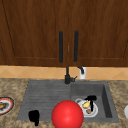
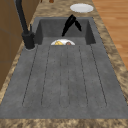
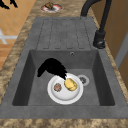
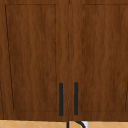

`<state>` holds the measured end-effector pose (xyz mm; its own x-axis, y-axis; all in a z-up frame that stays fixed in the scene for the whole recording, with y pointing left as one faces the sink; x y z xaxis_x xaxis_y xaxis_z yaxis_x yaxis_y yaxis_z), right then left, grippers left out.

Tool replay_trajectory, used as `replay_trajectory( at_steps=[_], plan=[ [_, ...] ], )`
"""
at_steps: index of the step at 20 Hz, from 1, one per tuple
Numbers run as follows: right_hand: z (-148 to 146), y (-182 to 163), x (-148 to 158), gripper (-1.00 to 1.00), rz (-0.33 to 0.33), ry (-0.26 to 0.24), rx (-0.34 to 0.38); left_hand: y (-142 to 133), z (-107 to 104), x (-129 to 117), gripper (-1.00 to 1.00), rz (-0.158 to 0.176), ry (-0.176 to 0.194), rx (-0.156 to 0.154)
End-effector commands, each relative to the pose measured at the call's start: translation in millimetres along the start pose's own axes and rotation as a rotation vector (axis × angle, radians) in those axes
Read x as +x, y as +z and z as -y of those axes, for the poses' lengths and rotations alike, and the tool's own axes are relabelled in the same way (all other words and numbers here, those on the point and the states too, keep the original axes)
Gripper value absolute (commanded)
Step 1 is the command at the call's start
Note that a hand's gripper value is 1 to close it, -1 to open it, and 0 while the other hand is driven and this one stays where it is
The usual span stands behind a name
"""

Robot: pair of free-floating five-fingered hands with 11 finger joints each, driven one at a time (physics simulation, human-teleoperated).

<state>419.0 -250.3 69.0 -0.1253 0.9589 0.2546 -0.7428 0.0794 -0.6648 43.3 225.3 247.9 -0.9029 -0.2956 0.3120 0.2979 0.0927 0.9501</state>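
Note:
A white plate (image 1: 93, 111) (image 2: 63, 41) (image 3: 61, 96) lies on the floor of the sink basin (image 3: 35, 82). On it are a yellow piece of food (image 1: 86, 105) (image 3: 70, 84) and a small brown piece (image 3: 57, 87). My right hand (image 1: 90, 98) (image 2: 71, 23) (image 3: 51, 68) reaches down into the basin, fingers extended, their tips at the yellow piece. My left hand (image 1: 34, 116) (image 3: 5, 3) hangs relaxed over the front left edge of the drainboard (image 1: 45, 97), holding nothing. A big red ball (image 1: 67, 114) sits at the lower middle of the front view.
A black faucet (image 1: 67, 75) (image 2: 23, 22) (image 3: 100, 37) stands behind the sink. A plate with brown food (image 1: 3, 105) (image 3: 50, 7) is on the left counter, a white dish (image 1: 126, 111) (image 2: 81, 7) on the right. Shut cabinet doors with black handles (image 4: 61, 98) hang above.

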Motion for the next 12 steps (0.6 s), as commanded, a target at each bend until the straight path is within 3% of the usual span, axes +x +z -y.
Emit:
replay_trajectory(
  at_steps=[1,12],
  plan=[
    [7,11,4,-1.0,-0.023,-0.101,-0.083,0,0,0,0.0,0.0,0.0,0.0],
    [17,39,15,-1.0,0.002,-0.105,-0.194,0,0,0,0.0,0.0,0.0,0.0]
  ],
)
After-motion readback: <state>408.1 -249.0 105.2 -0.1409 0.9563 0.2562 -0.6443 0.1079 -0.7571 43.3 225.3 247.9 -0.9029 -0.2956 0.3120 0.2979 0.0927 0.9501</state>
